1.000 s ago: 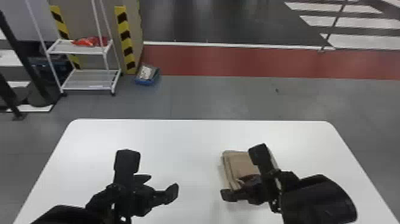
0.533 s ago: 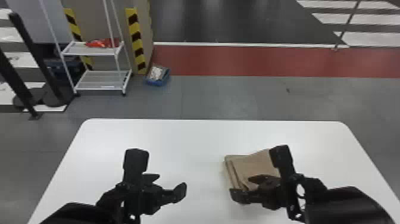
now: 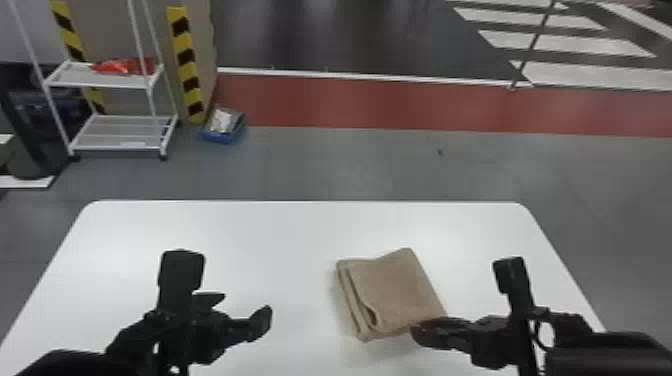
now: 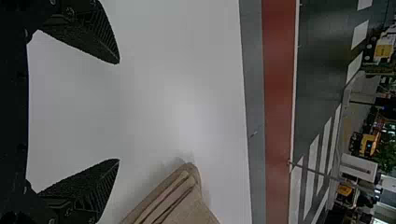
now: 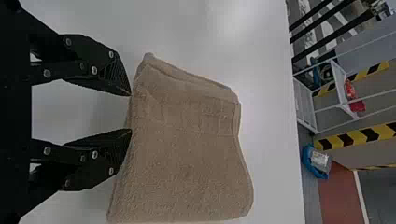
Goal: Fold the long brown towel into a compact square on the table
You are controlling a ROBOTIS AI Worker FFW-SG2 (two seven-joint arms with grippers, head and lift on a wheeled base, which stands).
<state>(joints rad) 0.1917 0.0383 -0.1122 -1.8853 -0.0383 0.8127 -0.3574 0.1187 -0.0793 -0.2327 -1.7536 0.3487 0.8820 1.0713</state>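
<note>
The left end effector (image 3: 245,306), its fingers spread wide with nothing between them, is over the near left of the white tabletop (image 3: 280,240). Right of centre lies the folded brown towel (image 3: 402,292); at its near right edge, the right end effector (image 3: 417,330) is partly open.

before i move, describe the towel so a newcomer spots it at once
Find the white table. Right of its middle lies the brown towel, folded into a layered pad. Unlike the black left tool and right tool, it is flat cloth.
</note>
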